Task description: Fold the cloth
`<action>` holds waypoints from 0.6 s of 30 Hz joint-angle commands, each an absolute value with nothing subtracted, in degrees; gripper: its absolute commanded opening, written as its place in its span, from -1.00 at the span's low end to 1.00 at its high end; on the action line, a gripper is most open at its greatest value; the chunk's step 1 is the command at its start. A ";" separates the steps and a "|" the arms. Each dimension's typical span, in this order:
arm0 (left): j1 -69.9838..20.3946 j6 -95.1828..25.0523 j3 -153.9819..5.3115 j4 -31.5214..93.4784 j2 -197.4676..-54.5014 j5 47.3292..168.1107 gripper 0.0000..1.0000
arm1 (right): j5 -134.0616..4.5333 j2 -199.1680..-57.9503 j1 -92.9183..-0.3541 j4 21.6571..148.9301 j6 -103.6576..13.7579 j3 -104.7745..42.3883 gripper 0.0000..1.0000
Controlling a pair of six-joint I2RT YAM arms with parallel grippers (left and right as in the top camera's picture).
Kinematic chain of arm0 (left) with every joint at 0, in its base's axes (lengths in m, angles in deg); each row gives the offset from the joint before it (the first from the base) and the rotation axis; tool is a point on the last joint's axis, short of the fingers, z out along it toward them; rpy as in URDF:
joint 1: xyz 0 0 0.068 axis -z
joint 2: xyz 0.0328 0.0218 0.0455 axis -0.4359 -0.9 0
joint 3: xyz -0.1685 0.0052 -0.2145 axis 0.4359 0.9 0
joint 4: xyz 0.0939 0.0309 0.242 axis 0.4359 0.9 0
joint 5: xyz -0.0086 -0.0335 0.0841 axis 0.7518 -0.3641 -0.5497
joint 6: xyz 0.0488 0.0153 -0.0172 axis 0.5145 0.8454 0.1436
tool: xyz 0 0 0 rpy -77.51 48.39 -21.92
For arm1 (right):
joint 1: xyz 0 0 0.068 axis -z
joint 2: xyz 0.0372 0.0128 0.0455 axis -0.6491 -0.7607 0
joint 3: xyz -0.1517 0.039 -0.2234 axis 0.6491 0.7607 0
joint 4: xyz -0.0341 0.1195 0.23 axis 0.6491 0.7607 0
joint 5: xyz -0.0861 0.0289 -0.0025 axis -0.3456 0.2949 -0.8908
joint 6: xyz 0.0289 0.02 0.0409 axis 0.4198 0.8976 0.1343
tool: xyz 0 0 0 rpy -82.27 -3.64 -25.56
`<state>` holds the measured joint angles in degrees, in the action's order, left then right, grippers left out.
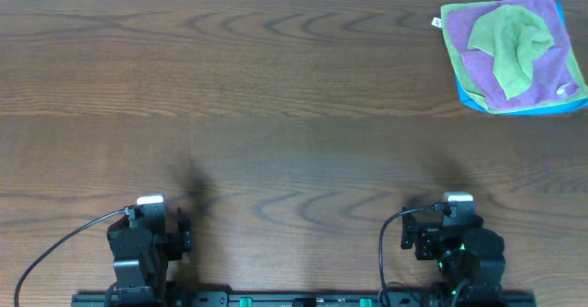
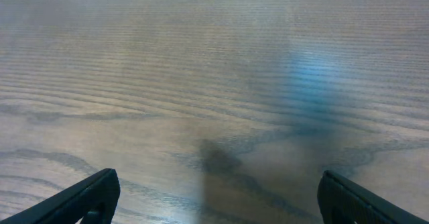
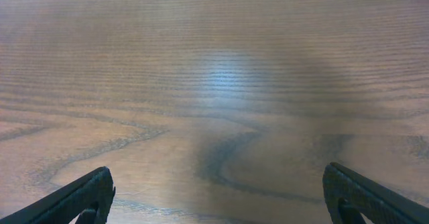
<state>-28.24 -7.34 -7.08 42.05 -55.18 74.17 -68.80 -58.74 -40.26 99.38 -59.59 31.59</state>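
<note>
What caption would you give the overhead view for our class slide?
Cloth pile at far right of table; left gripper and right gripper parked open.

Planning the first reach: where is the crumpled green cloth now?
Overhead view: the crumpled green cloth lies on a purple cloth at the table's far right corner, beyond the right gripper.

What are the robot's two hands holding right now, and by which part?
Nothing is held. The left hand and right hand are both open above the wooden table. The cloth pile lies apart in the far right corner.
</note>
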 commanded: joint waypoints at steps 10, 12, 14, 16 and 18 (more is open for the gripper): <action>-27.89 -6.14 -4.90 43.71 -54.57 74.58 0.91 | -69.39 -58.17 -39.70 98.99 -59.94 32.20 0.99; -27.89 -6.14 -4.90 43.71 -54.57 74.58 0.91 | -69.65 -58.85 -39.67 98.62 -58.79 31.96 0.99; -27.89 -6.14 -4.90 43.71 -54.57 74.58 0.91 | -70.02 -60.90 -39.65 98.24 -56.77 31.04 0.99; -27.89 -6.14 -4.90 43.71 -54.57 74.58 0.91 | -71.03 -64.49 -39.33 97.65 -53.65 29.41 0.98; -27.89 -6.14 -4.90 43.71 -54.57 74.58 0.91 | -72.45 -69.29 -38.67 96.80 -51.09 27.00 0.98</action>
<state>-28.24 -7.34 -7.08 42.05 -55.18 74.15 -69.96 -65.38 -39.92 97.54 -55.90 30.35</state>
